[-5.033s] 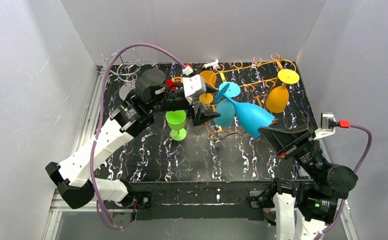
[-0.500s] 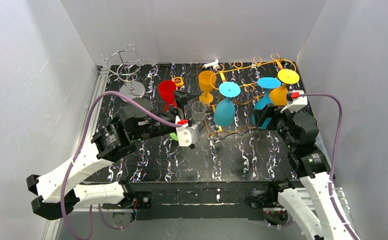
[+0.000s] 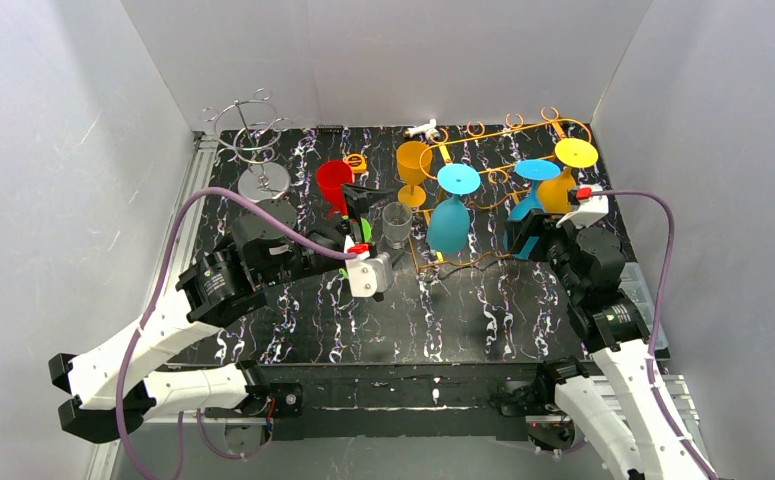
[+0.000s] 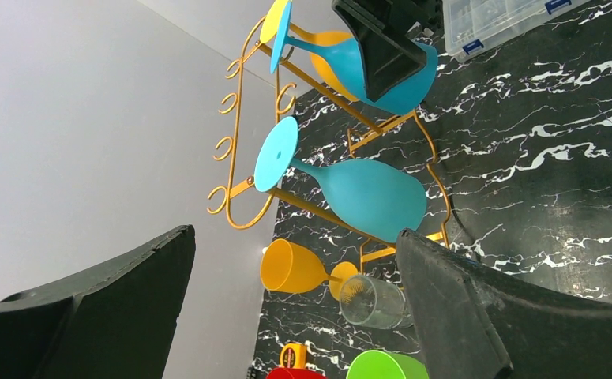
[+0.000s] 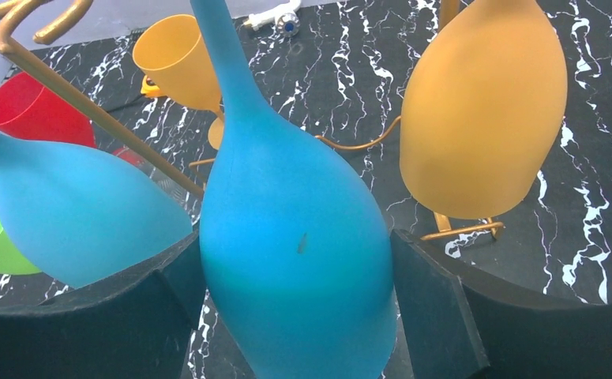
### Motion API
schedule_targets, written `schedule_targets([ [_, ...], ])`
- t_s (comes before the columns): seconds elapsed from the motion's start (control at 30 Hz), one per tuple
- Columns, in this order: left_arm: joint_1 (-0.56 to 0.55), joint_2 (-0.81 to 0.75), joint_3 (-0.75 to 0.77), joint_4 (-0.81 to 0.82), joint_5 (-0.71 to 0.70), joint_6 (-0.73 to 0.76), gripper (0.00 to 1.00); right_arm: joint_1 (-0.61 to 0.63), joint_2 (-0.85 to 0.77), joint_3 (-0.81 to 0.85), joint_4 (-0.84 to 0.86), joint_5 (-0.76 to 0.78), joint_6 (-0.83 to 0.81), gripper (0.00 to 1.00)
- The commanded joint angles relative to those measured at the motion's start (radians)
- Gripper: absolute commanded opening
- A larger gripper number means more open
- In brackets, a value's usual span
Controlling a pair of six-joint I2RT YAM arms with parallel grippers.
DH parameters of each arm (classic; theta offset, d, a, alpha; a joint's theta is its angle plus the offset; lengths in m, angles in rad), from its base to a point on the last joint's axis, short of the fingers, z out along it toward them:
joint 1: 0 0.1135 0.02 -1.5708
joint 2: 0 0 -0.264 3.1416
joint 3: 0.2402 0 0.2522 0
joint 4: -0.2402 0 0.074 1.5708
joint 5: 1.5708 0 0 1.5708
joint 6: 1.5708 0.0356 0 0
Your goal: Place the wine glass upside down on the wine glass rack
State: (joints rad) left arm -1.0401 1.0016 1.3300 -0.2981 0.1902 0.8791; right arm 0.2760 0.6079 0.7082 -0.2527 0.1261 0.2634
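The gold wine glass rack (image 3: 483, 130) stands at the back right. A blue wine glass (image 3: 523, 212) hangs from it upside down, foot on top. My right gripper (image 3: 529, 238) is shut on its bowl (image 5: 294, 260), one finger (image 5: 433, 308) pressed to each side. On the rack a second blue glass (image 3: 450, 225) and an orange glass (image 3: 560, 192) hang the same way. My left gripper (image 3: 368, 205) is open and holds nothing; in its wrist view the gripper (image 4: 294, 233) frames the rack (image 4: 235, 134). A green glass (image 4: 385, 365) sits just below it.
An upright orange glass (image 3: 413, 160), a red glass (image 3: 334, 183), a clear tumbler (image 3: 396, 222) and a yellow tape measure (image 3: 356, 162) stand mid-table. A silver wire rack (image 3: 253, 140) is at the back left. A clear plastic box (image 4: 508, 20) lies at the right edge.
Both arms have shifted only slightly since half a second ago. Five seconds ago the right gripper held the blue glass tilted in front of the rack; now it hangs on the rack.
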Motion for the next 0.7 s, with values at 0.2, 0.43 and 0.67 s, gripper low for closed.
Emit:
schedule_targets([
  [0.2, 0.005, -0.037, -0.018, -0.016, 0.003, 0.005, 0.98, 0.000, -0.004, -0.003, 0.104, 0.033, 0.020, 0.51],
  [0.43, 0.005, -0.031, -0.009, -0.022, 0.003, 0.000, 0.98, -0.006, 0.007, 0.000, 0.103, 0.063, 0.017, 0.51],
  [0.67, 0.005, -0.029, -0.003, -0.030, 0.003, 0.000, 0.98, -0.021, 0.052, -0.015, 0.142, 0.026, 0.030, 0.51],
])
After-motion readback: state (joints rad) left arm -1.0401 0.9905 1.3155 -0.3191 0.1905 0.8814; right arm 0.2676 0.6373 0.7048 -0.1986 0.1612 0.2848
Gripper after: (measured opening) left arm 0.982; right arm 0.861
